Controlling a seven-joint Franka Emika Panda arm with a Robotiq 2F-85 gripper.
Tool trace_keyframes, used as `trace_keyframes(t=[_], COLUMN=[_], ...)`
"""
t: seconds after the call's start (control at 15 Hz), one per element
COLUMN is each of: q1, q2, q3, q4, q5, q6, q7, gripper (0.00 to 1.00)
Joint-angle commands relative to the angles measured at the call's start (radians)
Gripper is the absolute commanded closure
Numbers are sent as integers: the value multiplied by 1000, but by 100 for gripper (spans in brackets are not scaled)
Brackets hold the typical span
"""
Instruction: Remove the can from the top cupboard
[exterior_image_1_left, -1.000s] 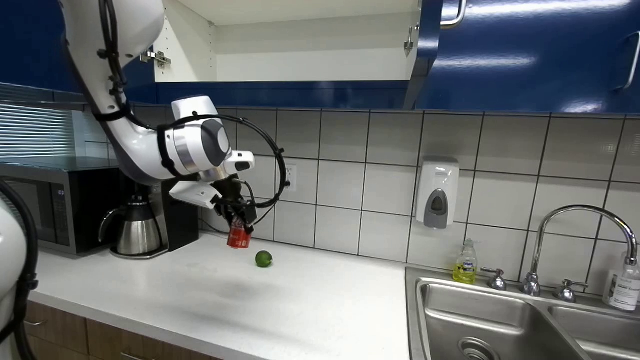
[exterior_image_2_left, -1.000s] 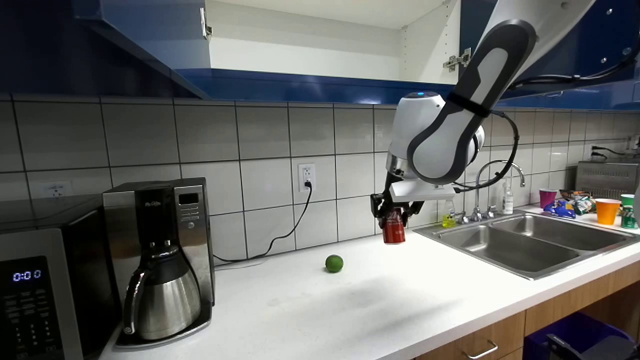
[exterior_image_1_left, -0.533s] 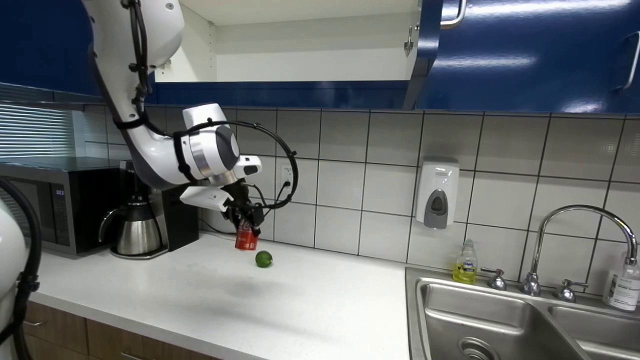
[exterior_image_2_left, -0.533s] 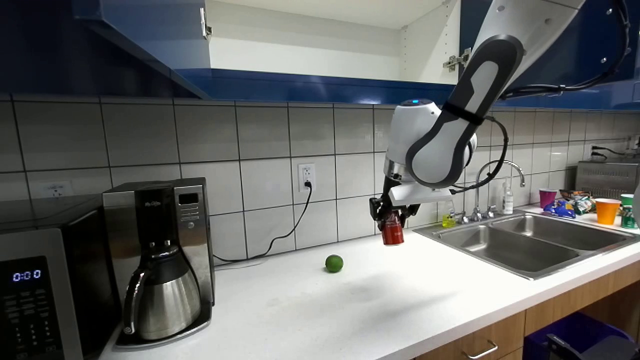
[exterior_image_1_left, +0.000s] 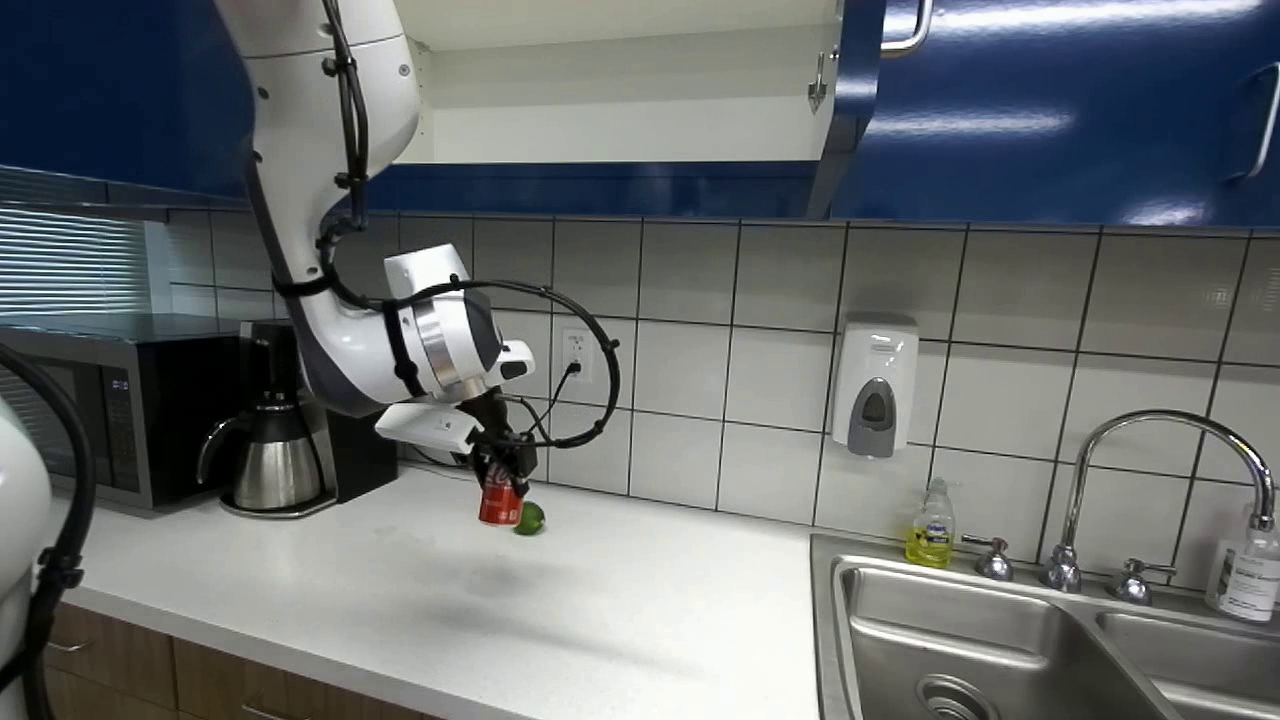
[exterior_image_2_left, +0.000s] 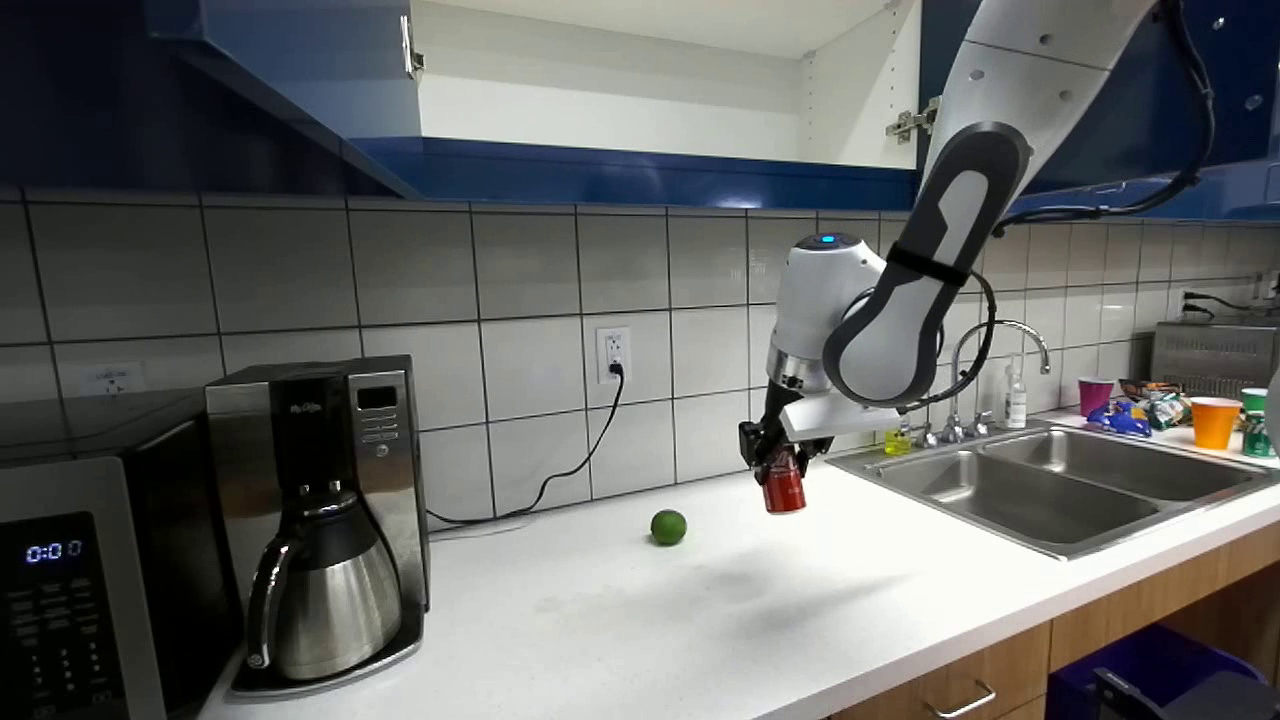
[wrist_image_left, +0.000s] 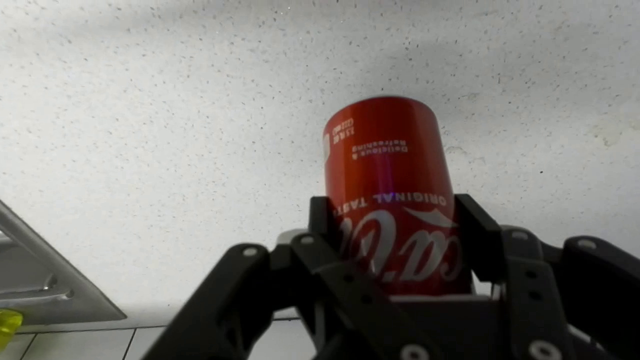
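The red can is held in the air above the white counter, below the top cupboard; it also shows in an exterior view and in the wrist view. My gripper is shut on the can, one finger on each side of it. It points down with the can slightly tilted, also in both exterior views. The can's top end is hidden inside the gripper. The top cupboard stands open with a white interior, also in an exterior view. Its upper part is out of frame.
A small green round fruit lies on the counter near the can. A coffee maker and a microwave stand at one end. A steel sink with a faucet is at the other.
My gripper has moved down with the can, closer to the counter. In an exterior view it has also shifted right, and the can now partly covers the green fruit there.
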Motion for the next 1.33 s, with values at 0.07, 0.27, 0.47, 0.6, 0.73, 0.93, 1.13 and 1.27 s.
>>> trace_keyframes(t=[0.07,0.27,0.47,0.6,0.73,0.93,1.13,1.27], q1=[25,53,96,130,170,228,284,315], q2=[70,109,152,184,219,275,329,360], q3=[-60,-109,-164,-201,-237,-284,-331,-357], q4=[39,61,90,113,138,177,219,241], q5=[-144,-234,-327,-388,-446,-517,-577,-600], q6=[54,78,100,114,126,144,169,184], q7=[109,177,258,316,379,469,557,599], gripper=[62,62,62,62,62,62,62,62])
